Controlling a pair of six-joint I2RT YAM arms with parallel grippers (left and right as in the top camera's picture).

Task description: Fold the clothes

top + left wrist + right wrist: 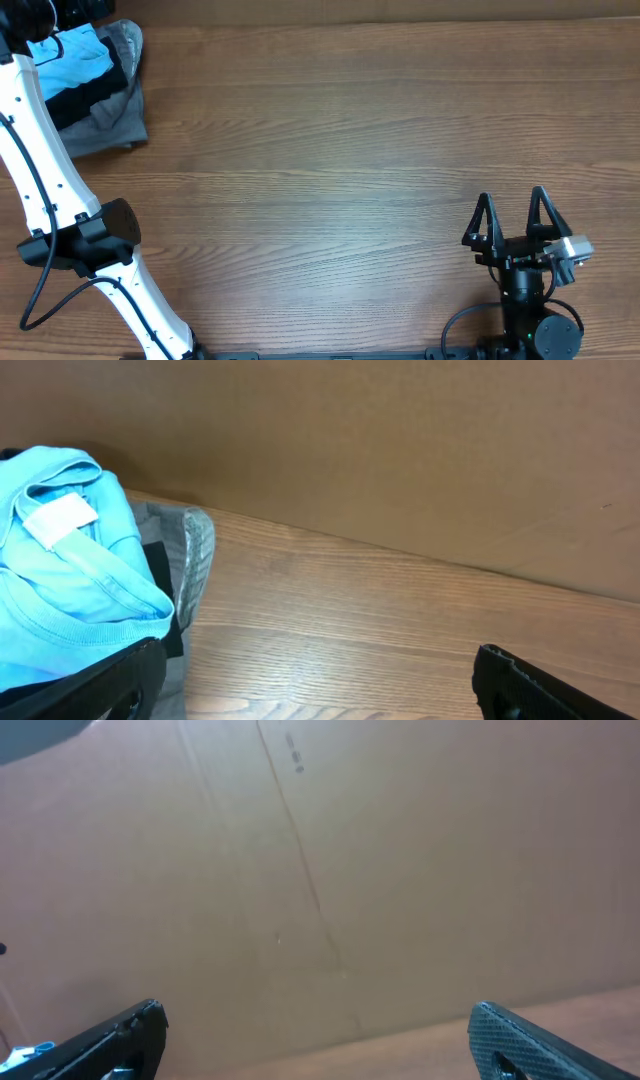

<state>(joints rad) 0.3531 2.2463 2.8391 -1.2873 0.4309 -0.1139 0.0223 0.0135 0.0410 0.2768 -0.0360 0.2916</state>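
The clothes, a sky-blue T-shirt, lie bunched at the far left corner of the bench. They sit on top of a black garment, which rests on a grey garment. The left arm reaches out over this pile.

In the left wrist view, the left gripper has its jaws wide apart. The blue shirt fills the left edge of that view, with a white neck label facing up. Its folded hem comes down to the left finger. Only bare wood shows in the gap between the two fingers, so nothing is held.

The right gripper hangs at the near right of the bench, well apart from the pile. Its jaws are also spread and hold nothing, and it faces a brown cardboard wall.
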